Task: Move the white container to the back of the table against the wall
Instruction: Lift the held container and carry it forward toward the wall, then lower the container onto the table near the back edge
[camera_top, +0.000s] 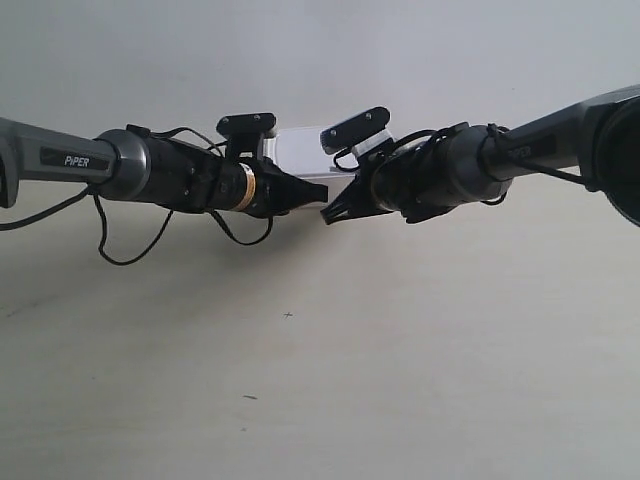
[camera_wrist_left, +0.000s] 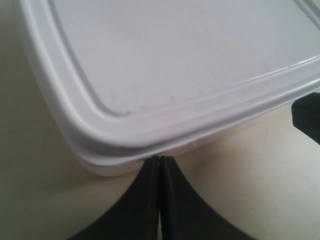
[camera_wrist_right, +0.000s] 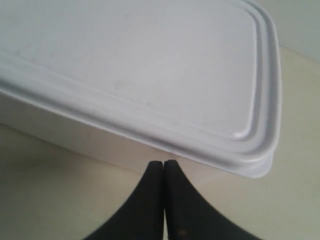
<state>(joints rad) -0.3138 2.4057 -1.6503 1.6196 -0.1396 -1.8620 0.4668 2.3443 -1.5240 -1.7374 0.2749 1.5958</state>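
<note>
White container (camera_top: 305, 155) sits at the far end of the table (camera_top: 400, 380), at 12 o'clock in the exterior view, with the wall (camera_top: 400, 50) rising directly behind it. 2 arms reach in from 9 o'clock and 3 o'clock, and their grippers meet at the box's near side, its 6 o'clock. The left gripper (camera_wrist_left: 160, 159) is closed with nothing between its fingers, its joined tips against the container (camera_wrist_left: 175, 65) just under the lid rim at a rounded corner. The right gripper (camera_wrist_right: 164, 162) is likewise closed and empty, its tips at the side of the container (camera_wrist_right: 140, 65) below the lid. Neither holds the box; both look placed to push. The move appears nearly complete. Whether the back edge touches the wall cannot be told, as the right wrist view shows a sliver of table beside the far corner. At most, a last short push is left.
</note>
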